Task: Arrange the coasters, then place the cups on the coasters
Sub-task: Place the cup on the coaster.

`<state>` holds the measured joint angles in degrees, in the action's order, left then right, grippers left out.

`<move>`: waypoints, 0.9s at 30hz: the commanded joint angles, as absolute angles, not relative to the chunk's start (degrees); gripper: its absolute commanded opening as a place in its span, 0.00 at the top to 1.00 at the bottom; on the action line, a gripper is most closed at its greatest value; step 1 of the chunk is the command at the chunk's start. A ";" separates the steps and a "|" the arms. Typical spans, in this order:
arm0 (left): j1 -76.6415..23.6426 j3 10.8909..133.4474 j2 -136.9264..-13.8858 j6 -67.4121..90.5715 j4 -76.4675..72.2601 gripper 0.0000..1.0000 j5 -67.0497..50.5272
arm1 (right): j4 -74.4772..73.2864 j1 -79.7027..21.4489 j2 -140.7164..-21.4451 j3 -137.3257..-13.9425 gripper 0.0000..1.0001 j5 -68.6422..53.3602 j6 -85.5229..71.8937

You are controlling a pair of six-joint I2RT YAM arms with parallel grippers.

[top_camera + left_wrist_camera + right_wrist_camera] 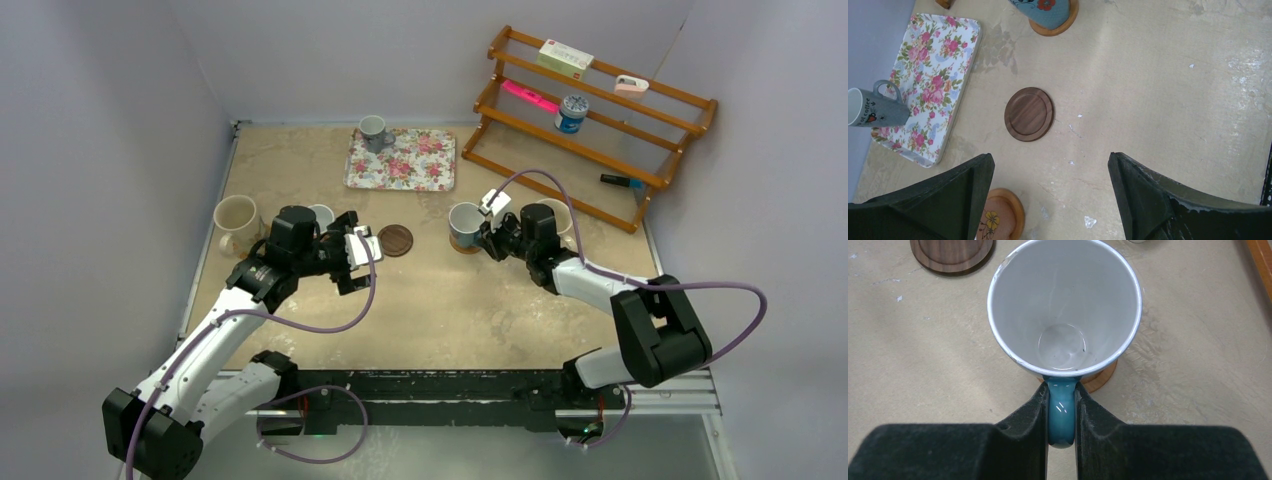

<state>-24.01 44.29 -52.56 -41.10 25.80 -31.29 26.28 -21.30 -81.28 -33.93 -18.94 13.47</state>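
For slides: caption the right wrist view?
Right hand shut on blue mug by its handle, on tan coaster; dark wood coaster nearby.

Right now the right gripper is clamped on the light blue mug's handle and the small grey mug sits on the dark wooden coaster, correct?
Not quite. The small grey mug sits on the floral tray, not on the dark wooden coaster, which is bare; the left wrist view shows this. The right gripper is indeed clamped on the handle of the light blue mug.

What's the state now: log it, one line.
right end effector: shut on blue mug handle | blue mug: on coaster | left end effector: open, empty
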 commanded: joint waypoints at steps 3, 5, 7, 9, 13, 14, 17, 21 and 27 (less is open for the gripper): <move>-23.47 44.75 -52.67 -41.40 25.58 0.10 -32.96 | 32.00 -21.11 -79.67 -34.26 1.00 -17.88 12.92; -23.46 44.74 -52.76 -41.40 25.58 0.10 -32.96 | 31.94 -21.07 -79.72 -34.37 1.00 -17.48 12.88; -23.51 44.74 -52.82 -41.42 25.58 0.10 -32.98 | 31.95 -21.08 -79.66 -34.39 1.00 -17.05 12.88; -23.47 44.74 -52.82 -41.49 25.58 0.10 -33.03 | 32.15 -21.15 -79.50 -34.23 1.00 -16.37 12.81; -23.47 44.74 -52.89 -41.49 25.58 0.10 -33.04 | 31.84 -21.04 -79.78 -34.48 1.00 -16.74 12.87; -23.47 44.74 -52.91 -41.50 25.62 0.10 -33.05 | 31.56 -21.04 -79.92 -34.63 1.00 -16.75 12.91; -23.46 44.74 -52.87 -41.50 25.69 0.10 -33.12 | 30.89 -21.07 -80.06 -34.81 1.00 -17.00 13.09; -23.47 44.74 -52.91 -41.48 25.70 0.10 -33.15 | 30.47 -21.08 -80.36 -35.14 1.00 -17.01 13.27; -23.46 44.74 -52.90 -41.59 25.67 0.10 -33.18 | 30.41 -21.13 -80.47 -35.29 1.00 -16.02 13.11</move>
